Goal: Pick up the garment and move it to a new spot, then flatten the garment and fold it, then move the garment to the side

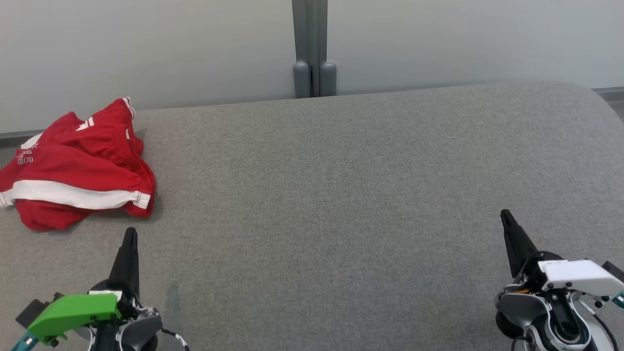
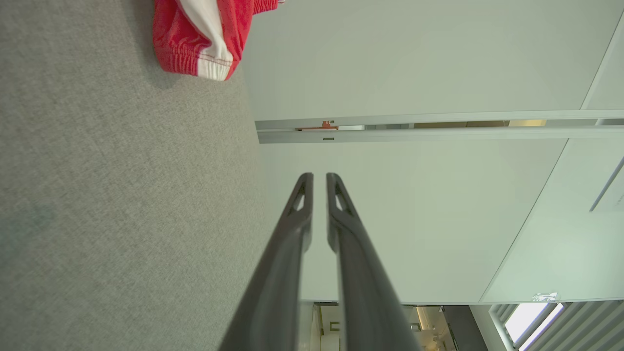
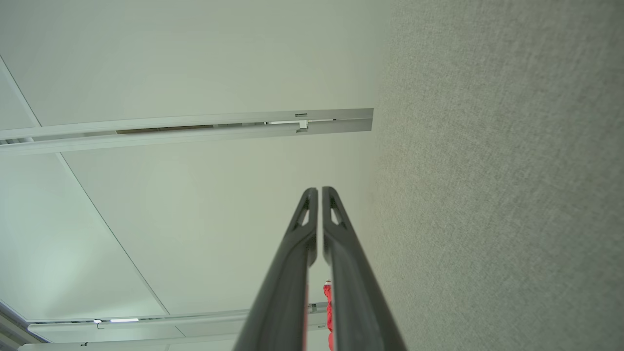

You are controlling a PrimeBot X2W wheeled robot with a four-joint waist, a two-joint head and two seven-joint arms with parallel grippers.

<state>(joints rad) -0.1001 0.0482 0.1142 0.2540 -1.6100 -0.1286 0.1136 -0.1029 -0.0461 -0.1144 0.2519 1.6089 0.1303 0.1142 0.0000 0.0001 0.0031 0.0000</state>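
Note:
The garment (image 1: 80, 165) is a crumpled pair of red shorts with white stripes, lying at the far left of the grey fabric surface (image 1: 341, 195). A hem of the garment (image 2: 204, 39) shows at the top of the left wrist view. My left gripper (image 1: 129, 233) hovers just below the garment, a short gap away, shut and empty; its fingers (image 2: 292, 229) stand close together. At the lower right my right gripper (image 1: 504, 214) is shut and empty, far from the garment. A red sliver of the garment (image 3: 327, 302) peeks between the right fingers (image 3: 351, 273).
A pale wall with a grey vertical post (image 1: 312, 48) runs behind the surface's far edge. The surface curves down at the far right corner (image 1: 594, 102). Wide bare fabric stretches between the two grippers.

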